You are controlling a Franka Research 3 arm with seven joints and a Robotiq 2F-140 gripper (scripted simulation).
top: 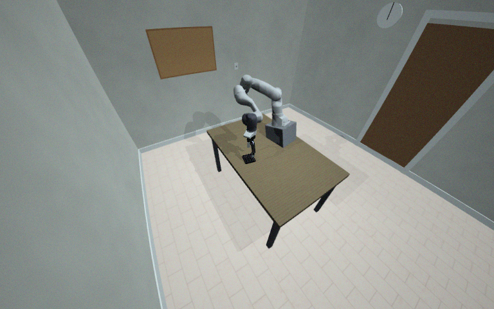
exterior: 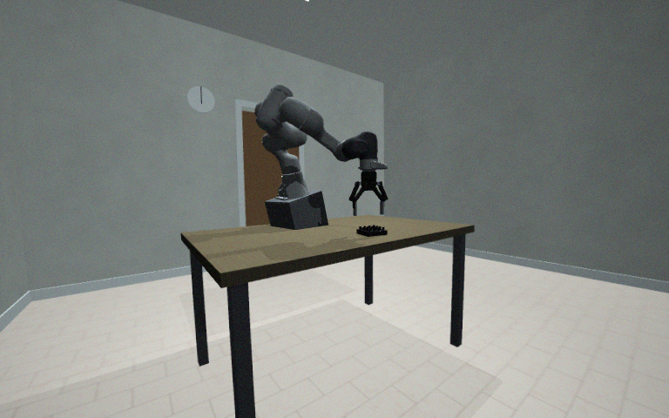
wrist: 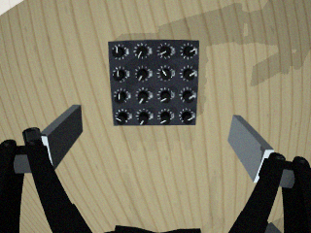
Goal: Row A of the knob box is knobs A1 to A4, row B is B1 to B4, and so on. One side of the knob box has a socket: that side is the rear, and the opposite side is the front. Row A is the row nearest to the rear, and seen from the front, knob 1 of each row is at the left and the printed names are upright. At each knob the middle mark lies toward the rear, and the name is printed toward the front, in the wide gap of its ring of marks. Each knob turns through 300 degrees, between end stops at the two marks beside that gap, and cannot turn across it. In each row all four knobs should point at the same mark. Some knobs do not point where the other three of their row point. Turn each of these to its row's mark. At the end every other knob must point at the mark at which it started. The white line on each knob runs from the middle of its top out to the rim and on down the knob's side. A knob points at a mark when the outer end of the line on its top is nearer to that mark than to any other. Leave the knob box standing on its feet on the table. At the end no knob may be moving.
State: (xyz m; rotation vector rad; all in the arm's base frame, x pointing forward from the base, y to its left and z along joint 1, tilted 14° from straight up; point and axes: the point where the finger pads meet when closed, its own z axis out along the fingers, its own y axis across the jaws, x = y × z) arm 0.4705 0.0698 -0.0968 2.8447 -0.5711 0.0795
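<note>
The black knob box (top: 246, 161) (exterior: 372, 233) (wrist: 154, 62) stands on the table. In the wrist view its names lie right of the knobs, so row A is the left column and knob 1 is lowest. Knob A1 (wrist: 121, 116) points lower left; the other row A lines look roughly vertical. Row B lines all run toward the lower left. Knob C3 (wrist: 165, 74) points upper left; the other row C knobs point lower left. Row D lines all point right and slightly up. Exact marks are too small to read. My gripper (top: 251, 150) (exterior: 368, 209) (wrist: 156, 123) is open and empty, above the box.
The wooden table (top: 291, 182) (exterior: 306, 241) (wrist: 160, 170) carries the arm's grey base block (top: 287, 134) (exterior: 295, 212) away from the box. The box stands near one long table edge. Shadows fall on the table beside the box.
</note>
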